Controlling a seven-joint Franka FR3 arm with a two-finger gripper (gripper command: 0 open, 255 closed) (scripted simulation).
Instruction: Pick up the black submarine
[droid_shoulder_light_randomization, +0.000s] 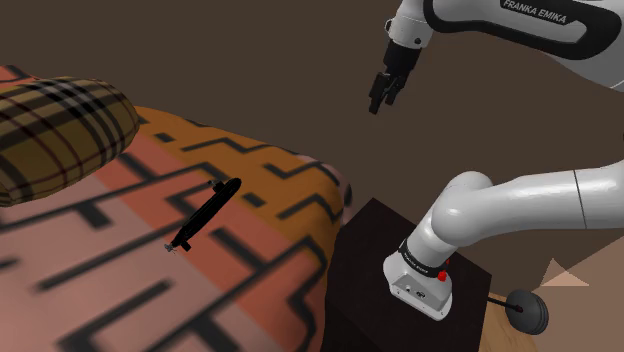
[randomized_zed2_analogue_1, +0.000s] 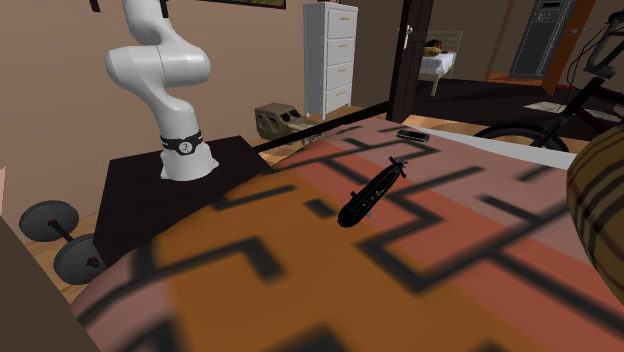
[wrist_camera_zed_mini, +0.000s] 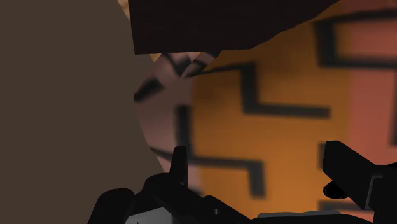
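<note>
The tool (droid_shoulder_light_randomization: 378, 102) hangs high above the black stand (droid_shoulder_light_randomization: 368, 242), its fingers spread wide with nothing between them. Past the stand, the black submarine (droid_shoulder_light_randomization: 205, 215) lies flat on the orange-and-pink patterned bed (droid_shoulder_light_randomization: 120, 290), well apart from the tool. Farthest from the stand, a plaid pillow (droid_shoulder_light_randomization: 60, 130) rests on the same bed.

The shoulder view's top and right edges cut off the arm (droid_shoulder_light_randomization: 520, 25), its left edge the plaid pillow (droid_shoulder_light_randomization: 60, 130). The wrist view's bottom edge cuts off the gripper (wrist_camera_zed_mini: 257, 156) below its fingers (wrist_camera_zed_mini: 347, 168). In the second exterior view a small dark thing (randomized_zed2_analogue_1: 412, 135) at the far edge of the bed (randomized_zed2_analogue_1: 300, 250) is too small to name.
</note>
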